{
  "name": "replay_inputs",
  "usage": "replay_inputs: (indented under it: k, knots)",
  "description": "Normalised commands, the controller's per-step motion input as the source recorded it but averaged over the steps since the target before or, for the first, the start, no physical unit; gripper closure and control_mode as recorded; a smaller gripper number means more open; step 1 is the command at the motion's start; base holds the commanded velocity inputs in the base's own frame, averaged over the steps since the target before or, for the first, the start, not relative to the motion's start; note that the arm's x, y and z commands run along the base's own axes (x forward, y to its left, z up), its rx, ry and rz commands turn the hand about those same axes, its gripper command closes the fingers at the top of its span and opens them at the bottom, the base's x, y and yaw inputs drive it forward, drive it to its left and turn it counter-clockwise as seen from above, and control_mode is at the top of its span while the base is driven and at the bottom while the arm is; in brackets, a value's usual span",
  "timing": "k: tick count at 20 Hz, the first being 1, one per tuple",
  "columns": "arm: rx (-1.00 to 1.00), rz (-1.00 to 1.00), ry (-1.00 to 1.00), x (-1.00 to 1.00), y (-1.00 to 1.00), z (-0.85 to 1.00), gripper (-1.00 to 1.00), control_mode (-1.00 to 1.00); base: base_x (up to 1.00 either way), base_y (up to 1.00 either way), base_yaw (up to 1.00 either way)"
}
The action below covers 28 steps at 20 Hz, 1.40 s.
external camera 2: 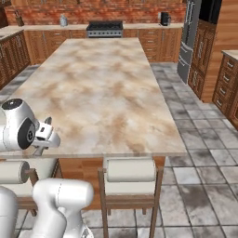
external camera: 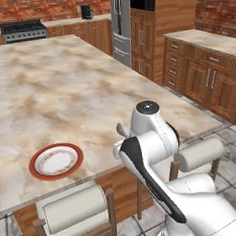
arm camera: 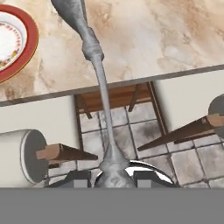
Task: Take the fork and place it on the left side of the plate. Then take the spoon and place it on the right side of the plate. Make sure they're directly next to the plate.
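In the hand view my gripper (arm camera: 113,178) is shut on a slim grey metal utensil that I take for the fork (arm camera: 99,72). Its long handle points away over the counter's near edge, and its head is hidden down between the fingers. The plate (arm camera: 27,41), white with a reddish-brown rim, lies on the counter to the upper left of the handle, apart from it. From the left base view the plate (external camera: 41,172) sits near the counter's front edge, left of my arm. The gripper (external camera 2: 45,135) hangs at that front edge. The spoon is out of view.
The marble island counter (external camera: 62,89) stretches far back. Stools with white rolled backs (external camera: 74,208) (external camera 2: 131,171) stand tucked under its near edge, right below the hand. Wooden cabinets and a fridge (external camera: 121,24) line the right and back walls.
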Motion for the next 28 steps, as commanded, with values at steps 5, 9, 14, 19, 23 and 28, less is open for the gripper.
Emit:
replay_inputs:
  k: [5,9,14,19,23,28]
  knots:
    - [0.01,0.13,0.0,0.94,0.53,-0.22,1.0,-1.0,0.0,0.0,0.0]
    - [0.01,0.19,0.0,0.87,0.47,-0.33,1.0,-1.0,0.0,0.0,0.0]
    - [0.0,0.12,0.02,0.71,0.4,-0.3,1.0,-1.0,0.0,0.0,0.0]
    - [0.0,0.0,0.03,0.57,0.37,-0.21,1.0,-1.0,0.0,0.0,0.0]
    - [0.0,0.0,0.04,0.58,0.35,-0.24,1.0,-1.0,0.0,0.0,0.0]
    - [0.0,-0.04,0.03,0.44,0.28,-0.28,1.0,-1.0,0.0,0.0,0.0]
